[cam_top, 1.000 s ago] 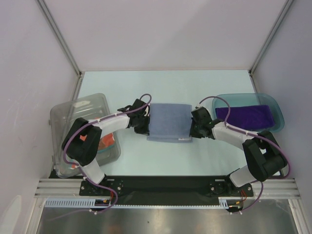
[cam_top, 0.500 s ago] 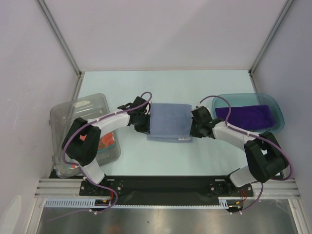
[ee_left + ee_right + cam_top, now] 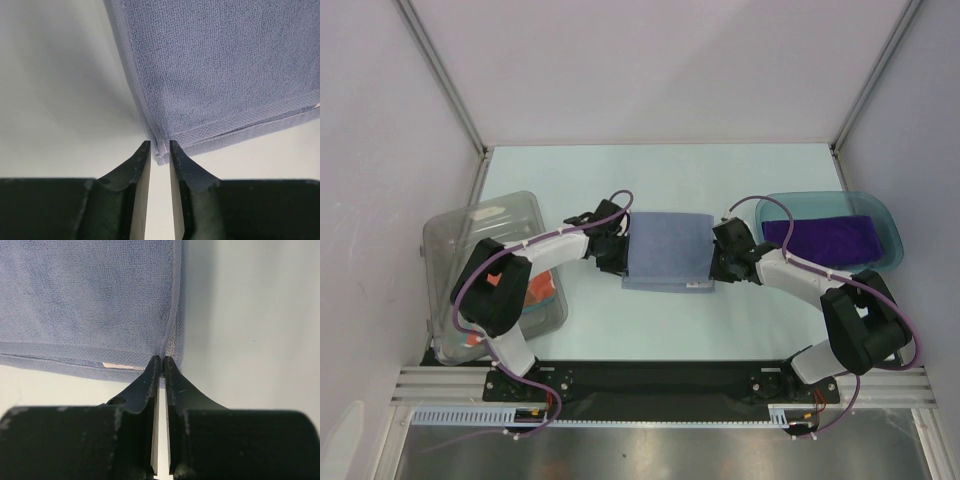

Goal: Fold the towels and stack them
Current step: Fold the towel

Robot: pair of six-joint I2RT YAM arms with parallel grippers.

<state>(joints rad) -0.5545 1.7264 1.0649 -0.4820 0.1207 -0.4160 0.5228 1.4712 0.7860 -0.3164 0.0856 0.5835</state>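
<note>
A blue-grey towel (image 3: 667, 250) lies folded flat in the middle of the table. My left gripper (image 3: 621, 268) is at its near-left corner; in the left wrist view the jaws (image 3: 160, 147) stand slightly apart, open, with the hemmed corner (image 3: 161, 152) loose between the tips. My right gripper (image 3: 713, 272) is at the near-right corner, and the right wrist view shows it (image 3: 161, 360) shut on that towel's edge (image 3: 172, 347). A purple towel (image 3: 820, 238) lies in the teal tray (image 3: 890, 225). An orange towel (image 3: 542, 290) shows inside the clear bin.
The clear plastic bin (image 3: 470, 230) stands at the left, beside the left arm. The teal tray sits at the right, close behind the right arm. White walls and metal posts enclose the table on three sides.
The left jaws have parted from shut to slightly open at the towel's corner. The right gripper has kept its grip, and both arms have barely moved.
</note>
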